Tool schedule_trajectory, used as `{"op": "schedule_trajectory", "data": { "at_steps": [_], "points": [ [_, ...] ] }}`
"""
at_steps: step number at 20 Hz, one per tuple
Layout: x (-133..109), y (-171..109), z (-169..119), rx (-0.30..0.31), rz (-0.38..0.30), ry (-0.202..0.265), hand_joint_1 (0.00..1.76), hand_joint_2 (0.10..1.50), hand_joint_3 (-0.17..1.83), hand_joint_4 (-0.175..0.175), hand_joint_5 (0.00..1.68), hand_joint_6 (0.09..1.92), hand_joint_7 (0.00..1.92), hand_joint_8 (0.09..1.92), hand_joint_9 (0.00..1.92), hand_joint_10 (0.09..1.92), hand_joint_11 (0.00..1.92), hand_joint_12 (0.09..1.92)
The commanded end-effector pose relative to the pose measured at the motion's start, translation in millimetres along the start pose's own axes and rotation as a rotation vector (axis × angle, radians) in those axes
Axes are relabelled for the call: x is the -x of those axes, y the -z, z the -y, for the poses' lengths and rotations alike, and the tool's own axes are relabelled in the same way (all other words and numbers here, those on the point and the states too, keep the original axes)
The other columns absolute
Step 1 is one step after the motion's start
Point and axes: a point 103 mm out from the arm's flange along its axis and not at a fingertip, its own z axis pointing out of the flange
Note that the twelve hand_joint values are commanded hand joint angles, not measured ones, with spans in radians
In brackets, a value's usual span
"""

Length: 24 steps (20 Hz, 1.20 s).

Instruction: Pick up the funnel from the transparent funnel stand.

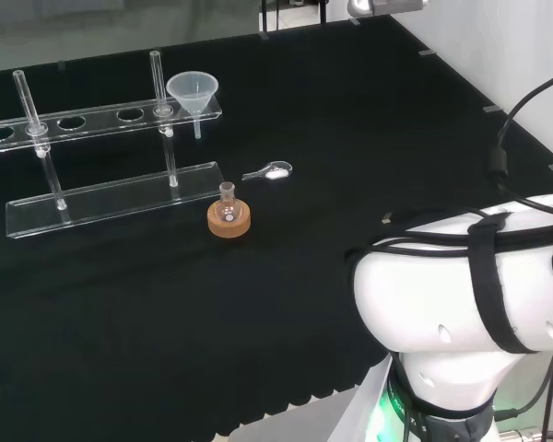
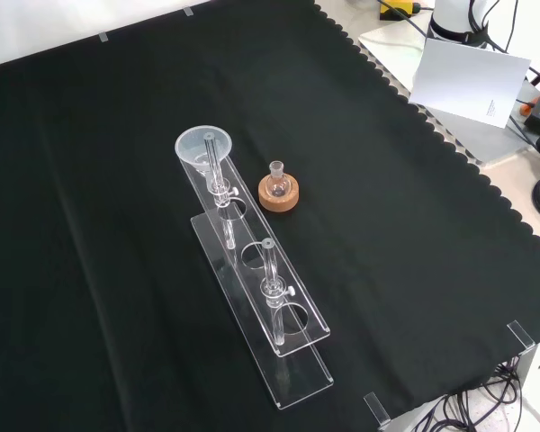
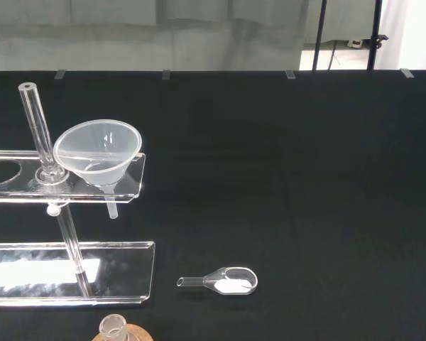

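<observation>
Funnel [image 1: 193, 91] sits in the stand's [image 1: 101, 117] end hole.

Clear funnel [image 1: 193, 92]; clear stand [image 1: 111, 198]; tan cork ring [image 1: 229, 222]; black cloth [image 1: 332, 110].

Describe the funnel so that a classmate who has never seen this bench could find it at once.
Find the long transparent funnel stand on the black cloth, a clear base with an upper shelf pierced by round holes. At the shelf's right end in the head view sits the funnel, a clear cone with its stem hanging through a hole. The other holes are bare.
</observation>
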Motion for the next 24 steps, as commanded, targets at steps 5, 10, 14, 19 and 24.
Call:
{"op": "schedule_trajectory", "data": {
  "at_steps": [5, 10, 14, 19, 24],
  "points": [
    [-2, 1, -2, 0.013, 0.015, -0.002, 0.01, 1.23, 0.4, 0.009, 0.29, 0.09, 0.0, 0.52, 0.19, 0.66, 0.14, 1.37],
    [1, 0, -8, 0.003, 0.02, -0.016, 0.0, 1.26, 0.35, 0.009, 0.3, 0.09, 0.0, 0.52, 0.19, 0.66, 0.15, 1.37],
    [0, -5, -17, -0.007, 0.023, -0.037, 0.01, 1.26, 0.34, 0.008, 0.3, 0.09, 0.0, 0.52, 0.19, 0.66, 0.15, 1.37],
    [-5, -15, -35, -0.016, 0.017, -0.056, 0.01, 1.27, 0.32, 0.007, 0.3, 0.09, 0.0, 0.52, 0.19, 0.66, 0.15, 1.37],
    [-8, -29, -64, -0.044, 0.034, -0.057, 0.01, 1.27, 0.32, 0.003, 0.3, 0.09, 0.01, 0.53, 0.2, 0.66, 0.15, 1.37]
  ]
}}
